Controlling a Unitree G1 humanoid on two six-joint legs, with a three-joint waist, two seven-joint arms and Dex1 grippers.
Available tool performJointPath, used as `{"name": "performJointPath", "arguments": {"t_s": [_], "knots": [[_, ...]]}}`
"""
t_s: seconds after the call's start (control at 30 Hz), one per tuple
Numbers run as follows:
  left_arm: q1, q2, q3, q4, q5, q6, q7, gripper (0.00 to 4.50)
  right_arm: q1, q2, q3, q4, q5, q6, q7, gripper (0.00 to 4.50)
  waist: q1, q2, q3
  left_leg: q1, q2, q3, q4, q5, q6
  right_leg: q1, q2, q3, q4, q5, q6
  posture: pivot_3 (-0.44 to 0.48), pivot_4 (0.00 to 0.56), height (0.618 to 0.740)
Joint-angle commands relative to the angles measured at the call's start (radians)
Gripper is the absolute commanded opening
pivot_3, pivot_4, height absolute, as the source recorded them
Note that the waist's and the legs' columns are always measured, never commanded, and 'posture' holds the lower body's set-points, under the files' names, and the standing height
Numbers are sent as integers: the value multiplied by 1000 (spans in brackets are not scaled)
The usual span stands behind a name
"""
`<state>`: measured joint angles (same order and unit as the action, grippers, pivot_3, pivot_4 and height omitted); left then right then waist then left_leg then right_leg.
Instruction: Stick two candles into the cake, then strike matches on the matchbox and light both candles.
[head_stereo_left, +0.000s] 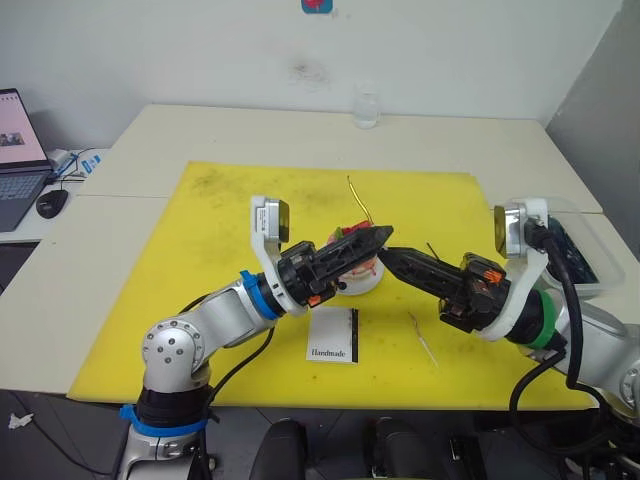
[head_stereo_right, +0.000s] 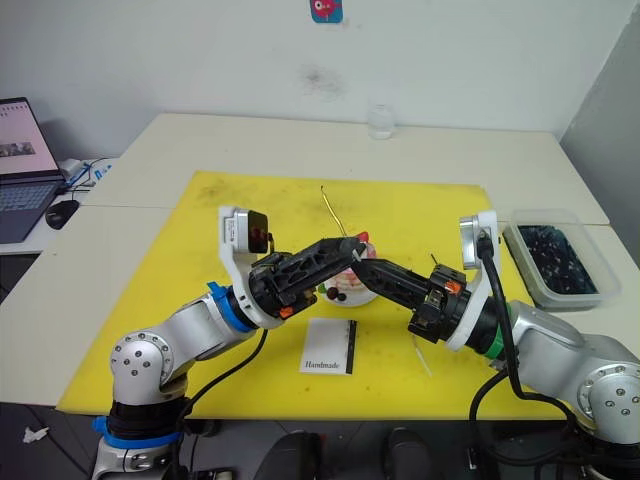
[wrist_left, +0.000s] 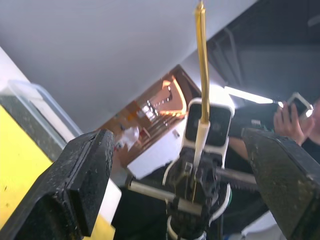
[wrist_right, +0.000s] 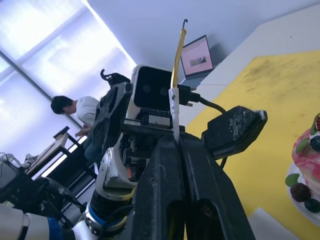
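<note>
Both arms reach in over the yellow mat (head_stereo_left: 230, 200) and meet above the cake (head_stereo_right: 352, 284). The right gripper (head_stereo_left: 392, 253) pinches a candle (head_stereo_right: 333, 208) that stands up. The left gripper (head_stereo_left: 378, 237) is wide open around it. The matchbox (head_stereo_left: 334, 335) lies just near the cake. A clear tub (head_stereo_right: 556, 258) of dark bits sits far right

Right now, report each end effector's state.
Left end effector: open, holding nothing.
Right end effector: shut on a candle, by the cake.
</note>
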<state>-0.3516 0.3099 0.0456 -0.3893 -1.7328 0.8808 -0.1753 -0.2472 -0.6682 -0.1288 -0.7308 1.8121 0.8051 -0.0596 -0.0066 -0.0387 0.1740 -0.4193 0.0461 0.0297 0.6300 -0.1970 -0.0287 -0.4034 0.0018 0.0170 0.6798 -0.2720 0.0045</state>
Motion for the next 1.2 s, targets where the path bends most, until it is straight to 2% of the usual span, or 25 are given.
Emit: {"name": "performJointPath", "arguments": {"t_s": [0.03, 0.17, 0.27, 0.67, 0.83, 0.93, 1.07, 1.13, 1.2], "knots": [[-9, -5, -3, -33, -34, -22, 4, 4500, 1, -18, 9, -17, 28, -42, -5, 12, 0, 0, 0, 0, 0, 0, 0, 0, 0, 0, 0, 0, 0, 0, 0, 0, 150, 740], [-13, 2, -11, -29, -58, -19, 10, 4500, 8, -30, 18, -14, 19, -58, 0, 12, 0, 0, 0, 0, 0, 0, 0, 0, 0, 0, 0, 0, 0, 0, 0, 0, 150, 740], [-17, 3, -17, -25, -67, -20, 12, 3941, 13, -36, 22, -16, 15, -67, 5, 0, 1, 0, 0, 0, 0, 0, 0, 0, 0, 0, 0, 0, 0, 0, 0, 0, 150, 740], [-18, 28, -41, -14, -77, -2, -15, 103, 16, -48, 49, -24, 10, -80, 14, 0, 1, 0, 0, 0, 0, 0, 0, 0, 0, 0, 0, 0, -1, 0, 0, 0, 150, 740], [-17, 48, -44, -22, -56, 1, -34, 46, 16, -60, 57, -22, 28, -78, 24, 0, 1, 0, 0, 0, 0, 0, 0, 0, 0, 0, 0, 0, -1, 0, 0, 0, 150, 740], [-33, 79, -17, -41, -4, -13, -39, 0, 4, -86, 55, -19, -14, -62, 59, 616, 1, 0, 0, 0, 0, 0, 0, 0, 0, 0, 0, 0, -1, 0, 0, 0, 150, 740], [-84, 145, 38, -43, 78, -39, -55, 0, -12, -154, 46, -14, -150, -25, 157, 2051, 1, 0, 0, 0, 0, 0, -1, 0, 0, -1, 0, 0, -1, 0, 0, 0, 150, 740], [-126, 207, 71, -26, 167, -51, -91, 0, -28, -204, 50, -14, -269, -11, 224, 2726, 1, 0, 0, 0, 0, 0, 0, 0, 0, -1, 0, 0, -1, 0, -1, 0, 150, 740], [-162, 283, 77, 1, 310, -73, -163, 0, -49, -251, 68, -14, -405, -6, 290, 3452, 1, 0, 0, 0, 0, 0, -1, 0, 0, -1, 0, -1, -1, -1, -1, 0, 150, 740]]}}
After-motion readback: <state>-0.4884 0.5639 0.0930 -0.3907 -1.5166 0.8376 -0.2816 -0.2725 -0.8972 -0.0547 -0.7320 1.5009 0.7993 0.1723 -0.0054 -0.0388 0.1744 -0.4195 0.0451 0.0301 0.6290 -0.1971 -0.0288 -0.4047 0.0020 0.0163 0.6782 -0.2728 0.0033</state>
